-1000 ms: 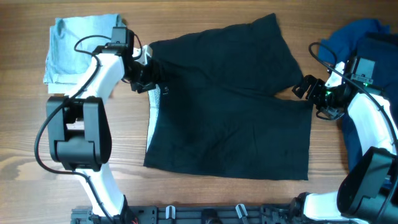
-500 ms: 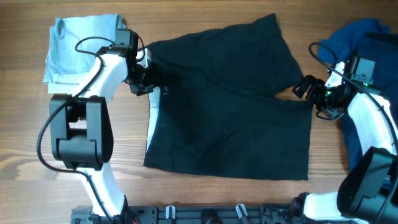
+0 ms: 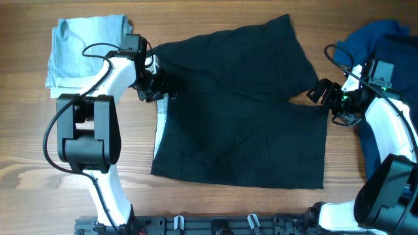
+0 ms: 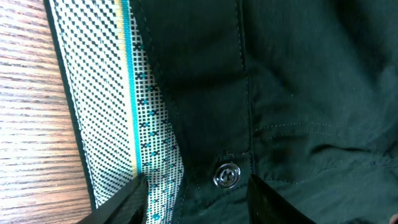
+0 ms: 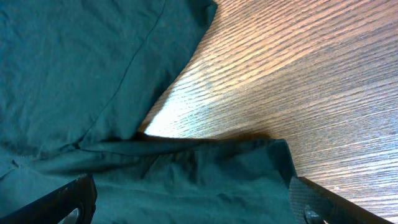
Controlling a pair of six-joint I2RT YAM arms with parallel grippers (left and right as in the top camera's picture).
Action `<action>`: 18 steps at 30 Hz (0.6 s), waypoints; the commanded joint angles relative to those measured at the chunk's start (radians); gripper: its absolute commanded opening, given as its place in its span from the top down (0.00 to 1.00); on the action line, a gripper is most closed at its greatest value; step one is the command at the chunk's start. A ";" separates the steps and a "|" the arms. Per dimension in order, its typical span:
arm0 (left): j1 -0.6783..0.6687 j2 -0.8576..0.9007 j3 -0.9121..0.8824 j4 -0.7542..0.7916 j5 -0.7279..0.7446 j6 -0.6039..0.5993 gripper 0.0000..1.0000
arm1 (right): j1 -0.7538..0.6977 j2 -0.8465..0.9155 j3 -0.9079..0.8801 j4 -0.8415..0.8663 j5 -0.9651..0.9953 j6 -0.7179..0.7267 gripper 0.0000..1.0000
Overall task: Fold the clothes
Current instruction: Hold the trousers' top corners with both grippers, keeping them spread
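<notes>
Black shorts (image 3: 241,111) lie spread flat in the middle of the table, waistband to the left. My left gripper (image 3: 155,86) is near the waistband's middle. In the left wrist view its jaws (image 4: 196,200) stand apart astride the waistband, one finger over the whitish dotted inner band (image 4: 118,112), the other over black cloth beside the button (image 4: 227,176). My right gripper (image 3: 318,91) sits at the shorts' right edge, wide open (image 5: 196,208) over the hem corner (image 5: 249,165), with nothing pinched between its fingers.
A folded pale blue garment (image 3: 81,49) lies at the back left, close behind the left arm. A heap of dark blue garments (image 3: 385,46) fills the right edge, partly under the right arm. Bare wood (image 5: 298,81) shows between the two shorts legs.
My left gripper has come down onto the waistband, and its jaws have narrowed. The right arm and the shorts have not moved.
</notes>
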 commanded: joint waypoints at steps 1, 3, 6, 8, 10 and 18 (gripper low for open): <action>-0.001 0.011 -0.010 0.002 0.010 -0.010 0.50 | 0.001 -0.018 0.012 0.005 -0.016 -0.012 0.00; -0.001 0.011 -0.010 0.002 0.010 -0.010 0.51 | 0.001 -0.018 0.012 0.005 -0.016 -0.013 0.00; -0.001 0.011 -0.010 0.002 0.010 -0.010 0.50 | 0.001 -0.018 0.012 0.005 -0.016 -0.013 0.00; -0.001 0.011 -0.010 0.002 0.010 -0.010 0.49 | 0.001 -0.018 0.012 0.005 -0.016 -0.012 0.00; -0.001 0.007 -0.010 0.002 0.010 -0.010 0.48 | 0.001 -0.018 0.012 0.005 -0.016 -0.013 0.00; -0.001 -0.035 -0.009 0.003 0.009 -0.008 0.34 | 0.001 -0.018 0.012 0.005 -0.016 -0.013 0.00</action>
